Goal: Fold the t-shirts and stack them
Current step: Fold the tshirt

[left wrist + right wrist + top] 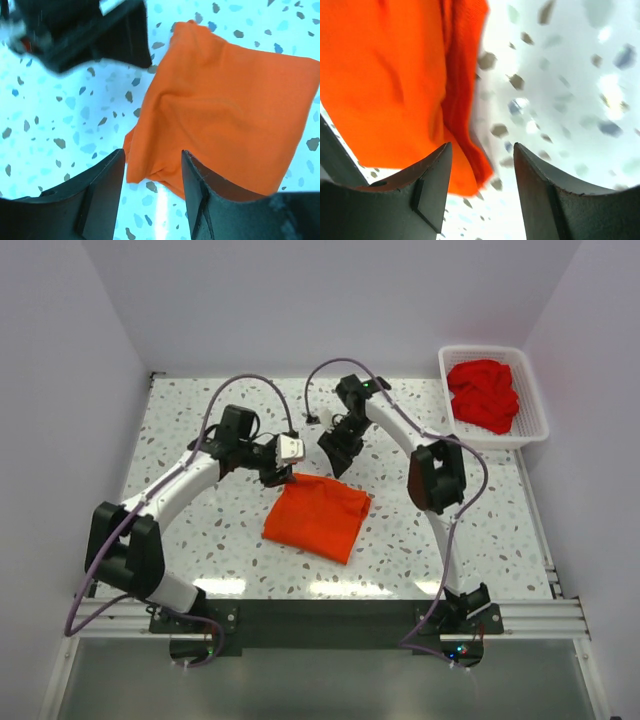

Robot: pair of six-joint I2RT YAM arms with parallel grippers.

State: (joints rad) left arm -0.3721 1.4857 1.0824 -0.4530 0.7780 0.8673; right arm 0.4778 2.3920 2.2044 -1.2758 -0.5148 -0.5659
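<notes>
A bright orange-red t-shirt (318, 517) lies folded into a rough square at the middle of the speckled table. Deeper red t-shirts (484, 395) sit bunched in the white basket at the back right. My left gripper (278, 476) hovers over the folded shirt's back left corner. In the left wrist view its jaws (152, 160) stand open, the cloth (230, 105) lying free below them. My right gripper (338, 455) hangs just behind the shirt's back edge, also open (482, 152). The shirt's corner (385, 80) lies under it, ungripped.
The white lattice basket (533, 390) stands at the table's back right corner. White walls close in the back and both sides. Speckled tabletop (200, 530) shows to the left and right of the folded shirt. The right gripper's dark body (85, 30) shows in the left wrist view.
</notes>
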